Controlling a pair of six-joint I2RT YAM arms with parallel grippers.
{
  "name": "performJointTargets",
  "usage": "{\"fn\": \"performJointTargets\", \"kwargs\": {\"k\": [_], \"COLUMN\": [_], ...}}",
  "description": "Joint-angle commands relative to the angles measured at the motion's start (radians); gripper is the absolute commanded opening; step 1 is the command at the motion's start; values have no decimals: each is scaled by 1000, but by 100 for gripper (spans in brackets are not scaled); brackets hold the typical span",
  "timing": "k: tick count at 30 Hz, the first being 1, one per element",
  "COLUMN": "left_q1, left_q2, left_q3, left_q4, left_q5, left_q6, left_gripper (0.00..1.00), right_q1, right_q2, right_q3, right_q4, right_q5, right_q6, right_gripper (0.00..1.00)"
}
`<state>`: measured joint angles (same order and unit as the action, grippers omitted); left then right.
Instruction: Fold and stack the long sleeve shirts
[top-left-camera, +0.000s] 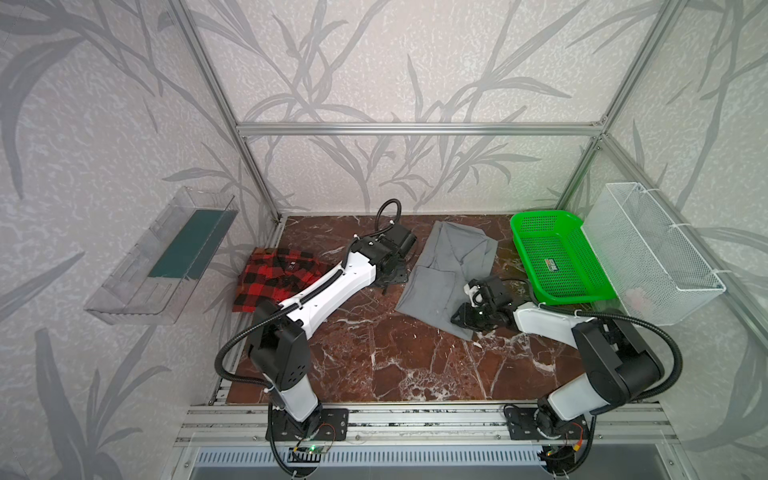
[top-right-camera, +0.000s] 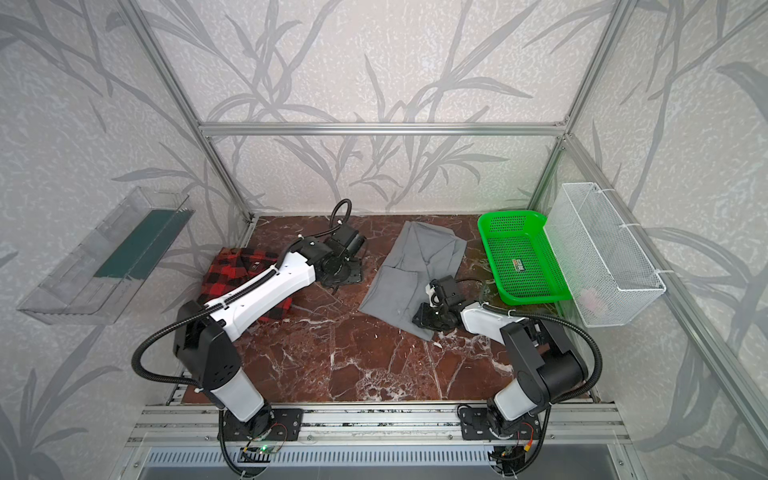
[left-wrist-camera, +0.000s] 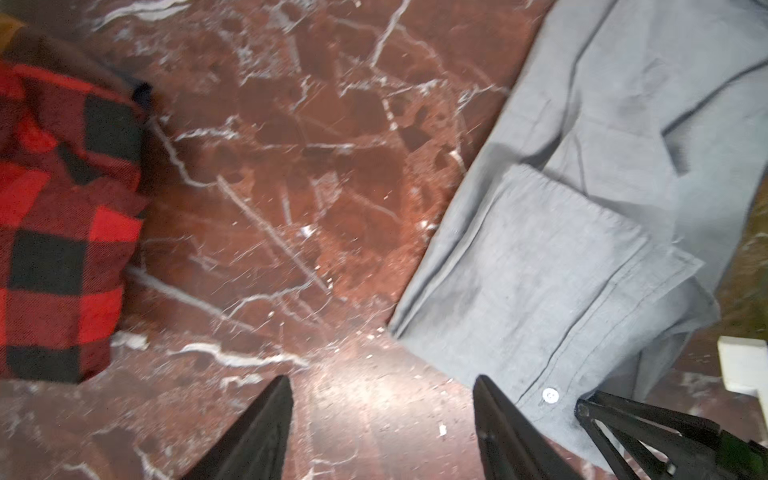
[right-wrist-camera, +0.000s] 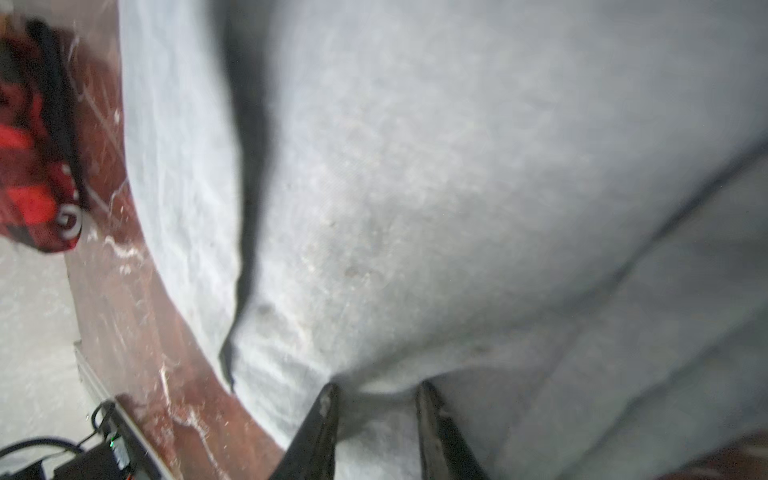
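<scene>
While the plain light gray button-up shirt (top-left-camera: 444, 266) lies lengthwise from the desk's (top-left-camera: 395, 357) far edge, the right gripper (right-wrist-camera: 376, 388) straddles its near hem, whether clamped I cannot tell; the left gripper (left-wrist-camera: 380, 378) gapes empty alongside.

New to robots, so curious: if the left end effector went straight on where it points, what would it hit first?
Probably the bare marble tabletop right beside the gray shirt; the open left end effector holds nothing, though depth is unclear.
</scene>
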<state>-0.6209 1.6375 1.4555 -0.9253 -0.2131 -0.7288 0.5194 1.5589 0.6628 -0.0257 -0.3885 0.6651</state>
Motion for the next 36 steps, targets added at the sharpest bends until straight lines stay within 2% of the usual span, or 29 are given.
{"fn": "performJointTargets", "kwargs": {"k": [1, 4, 6, 9, 13, 19, 22, 28, 33, 36], "left_q1": [4, 7, 6, 7, 7, 6, 5, 1, -18, -27], "left_q2": [-142, -298, -412, -567, -672, -655, -622, -568, -524, -490], "left_q3": [-151, -294, -399, -562, -717, -832, -864, -951, -1016, -1053], "left_q4": [-11, -11, 38, 133, 226, 381, 447, 648, 808, 924], "left_q5": [-105, -147, -123, -43, 48, 165, 214, 310, 327, 331], "left_q6": [-12, -14, -11, -23, -49, -119, -139, -211, -276, -314], "left_gripper": [71, 72, 73, 75, 79, 88, 91, 99, 99, 99], "right_q1": [177, 321, 377, 388, 348, 140, 81, 33, 28, 28], "right_q2": [14, 13, 3, -61, -118, 54, 141, 290, 344, 370], "right_q3": [-20, 32, 107, 189, 279, 400, 452, 477, 439, 408], "right_q4": [107, 183, 141, 19, -147, -216, -236, -214, -180, -151], "right_q5": [13, 33, 31, 43, 145, 27, -2, 5, 34, 11], "right_q6": [204, 303, 298, 250, 103, -60, -116, -154, -162, -145], "right_gripper": [33, 34, 35, 36, 42, 39, 36, 32, 31, 30]}}
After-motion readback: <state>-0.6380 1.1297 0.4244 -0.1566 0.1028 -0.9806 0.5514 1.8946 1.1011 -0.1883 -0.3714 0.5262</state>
